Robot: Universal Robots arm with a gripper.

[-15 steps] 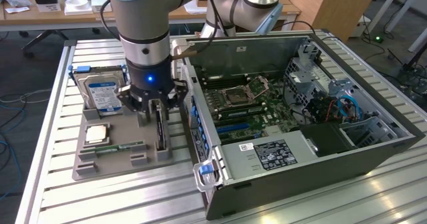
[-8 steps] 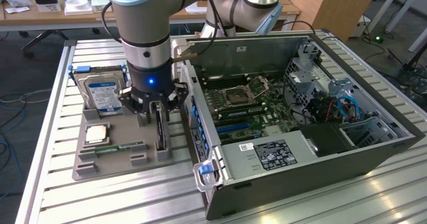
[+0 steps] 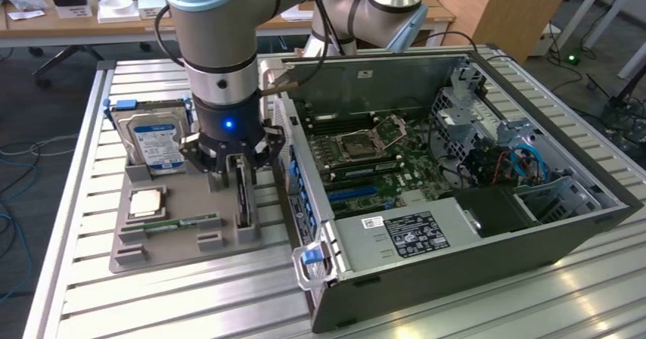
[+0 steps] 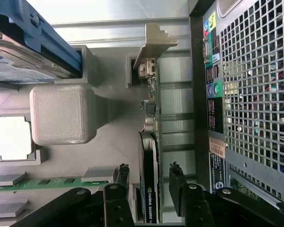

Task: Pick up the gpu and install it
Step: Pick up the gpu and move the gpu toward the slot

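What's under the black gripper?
The thin dark gpu card with silver bracket, standing on edge in the grey tray, between the gripper's open fingers. Its lower edge is hidden in the slot.

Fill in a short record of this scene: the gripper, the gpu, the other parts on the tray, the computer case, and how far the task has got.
gripper: open, straddling the gpu
gpu: standing on edge in its slot on the gray tray, bracket end away from the gripper
other parts on tray: hard drive, processor, memory stick
computer case: side open, motherboard exposed, on the exterior view's right of the tray
task status: gpu not yet gripped or installed
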